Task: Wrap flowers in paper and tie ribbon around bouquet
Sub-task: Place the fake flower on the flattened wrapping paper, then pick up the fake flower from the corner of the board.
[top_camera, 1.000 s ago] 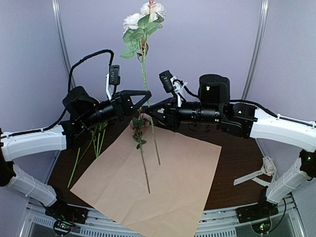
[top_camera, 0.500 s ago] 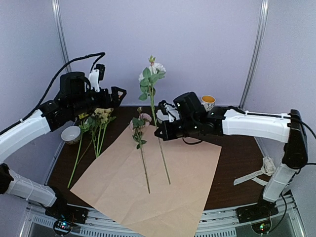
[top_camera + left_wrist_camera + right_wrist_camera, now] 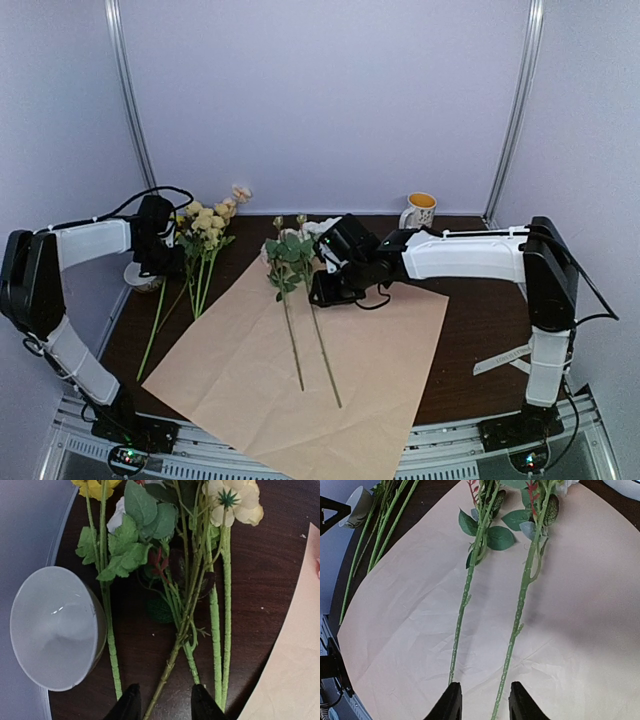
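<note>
While two flower stems (image 3: 520, 595) lie side by side on the paper (image 3: 380, 370), which has its peach-tan side up, their long axis runs from the far side of the desk (image 3: 480, 310) toward my bases. Blossoms and leaves are at the far end and the bare cut ends point to the near edge. My right claw (image 3: 482, 702) hangs low over them with its fingers apart, clamped on nothing; the right stem passes under the gap. That arm is stretched leftward across the desk, low and nearly level. The other flowers (image 3: 205, 228) lie as a bunch on the bare desk left of the paper, heads far, stems near. My left claw (image 3: 162, 707) is above their stems, also apart, with one thin stem running between its fingers and the white bowl (image 3: 50, 625) just beside. The left arm is folded, its forearm reaching rightward. The ribbon (image 3: 510, 357) lies well apart, at the right.
</note>
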Controlling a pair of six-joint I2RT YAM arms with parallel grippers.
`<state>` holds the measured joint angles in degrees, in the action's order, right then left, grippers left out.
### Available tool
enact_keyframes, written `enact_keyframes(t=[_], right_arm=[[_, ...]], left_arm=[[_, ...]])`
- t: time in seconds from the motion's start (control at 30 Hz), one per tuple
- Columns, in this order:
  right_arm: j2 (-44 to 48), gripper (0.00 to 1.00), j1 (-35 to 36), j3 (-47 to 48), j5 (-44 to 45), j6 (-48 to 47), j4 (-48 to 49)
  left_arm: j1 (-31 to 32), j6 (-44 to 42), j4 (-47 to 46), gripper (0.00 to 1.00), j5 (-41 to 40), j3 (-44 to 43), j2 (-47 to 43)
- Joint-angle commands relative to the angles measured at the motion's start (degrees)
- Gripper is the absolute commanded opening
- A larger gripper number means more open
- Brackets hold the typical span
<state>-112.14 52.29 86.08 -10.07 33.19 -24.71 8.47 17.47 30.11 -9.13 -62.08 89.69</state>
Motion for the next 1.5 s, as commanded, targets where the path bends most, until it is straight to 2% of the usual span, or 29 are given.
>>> enact_keyframes(t=[0.0,0.13,0.23,0.33,0.43,0.57,0.9,0.93,0.97,1.03,1.23,1.47], right_arm=[[1.8,0.34,-0.3,-0.1,3.5,-1.5,-1.2],[3.3,0.35,-0.3,-1.3,3.9,-2.7,-1.4],[3.7,0.35,-0.2,-2.0,4.2,-3.1,-1.4],[3.5,0.35,-0.2,-2.3,3.8,-3.2,-1.6],[3.3,0.34,-0.3,-2.6,3.4,-3.2,-1.7],[3.1,0.34,-0.3,-2.6,3.0,-3.2,-1.7],[3.1,0.34,-0.2,-2.0,3.7,-4.1,-2.8],[3.0,0.34,-0.3,-1.8,3.7,-4.1,-2.9],[3.0,0.34,-0.2,-1.8,3.7,-4.1,-3.1],[3.1,0.34,-0.2,-1.6,3.6,-4.2,-3.3],[3.3,0.34,-0.3,-1.5,4.0,-4.4,-3.8],[3.4,0.35,-0.3,-0.8,4.3,-4.8,-4.5]], left_arm=[[-0.4,-3.9,0.0,0.37,2.2,-4.8,6.5],[-0.5,-6.6,3.7,0.31,4.7,-10.7,14.1],[-0.4,-6.9,3.1,0.29,7.1,-13.3,18.1],[-0.4,-6.8,2.4,0.28,6.0,-15.7,19.7],[-0.4,-7.0,3.0,0.22,2.5,-18.2,20.9],[-0.4,-7.5,3.6,0.21,0.2,-20.7,23.0],[-0.4,-8.6,6.4,0.21,1.1,-25.1,28.1],[-0.4,-8.6,6.7,0.21,0.6,-25.5,28.3],[-0.4,-8.7,7.1,0.15,0.2,-26.0,28.6],[-0.4,-8.7,7.3,0.0,-0.2,-26.2,28.5],[-0.3,-7.9,4.1,0.0,-0.4,-23.0,23.0],[-0.2,-7.7,0.4,0.0,-1.0,-18.0,11.3]])
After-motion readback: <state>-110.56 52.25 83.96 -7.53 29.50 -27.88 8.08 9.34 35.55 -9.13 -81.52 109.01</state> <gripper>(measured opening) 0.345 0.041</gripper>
